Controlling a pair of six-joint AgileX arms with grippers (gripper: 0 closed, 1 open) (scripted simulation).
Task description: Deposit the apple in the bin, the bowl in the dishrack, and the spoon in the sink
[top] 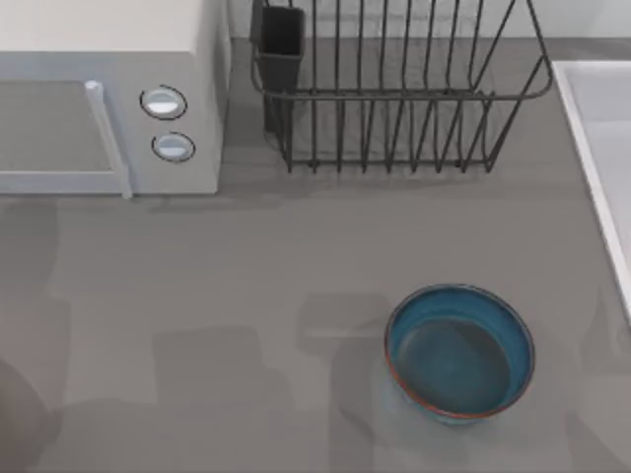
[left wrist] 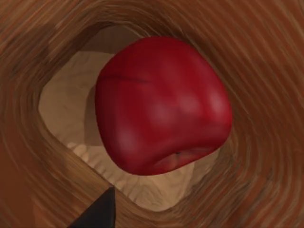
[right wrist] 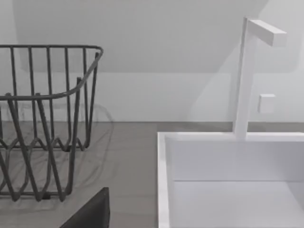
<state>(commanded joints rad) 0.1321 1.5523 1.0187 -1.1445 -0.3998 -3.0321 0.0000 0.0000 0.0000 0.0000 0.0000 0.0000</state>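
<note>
Apple (left wrist: 164, 107) is sitting inside a wooden bin (left wrist: 266, 71) under the left wrist camera; left fingers' state unclear. Bowl (top: 459, 352) is waiting on the table (top: 246, 266), dishrack (top: 394, 89) and sink (right wrist: 228, 190) still to fill: 2 deposits remaining.

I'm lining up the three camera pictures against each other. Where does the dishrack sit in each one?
Top view: the dishrack stands at the back of the table, between the microwave and the sink.
Left wrist view: not in it; the apple sits over a wooden bin.
Right wrist view: its wire end stands beside the sink.
Shared landmark: the sink's white rim, next to the rack in the top and right wrist views.
</note>
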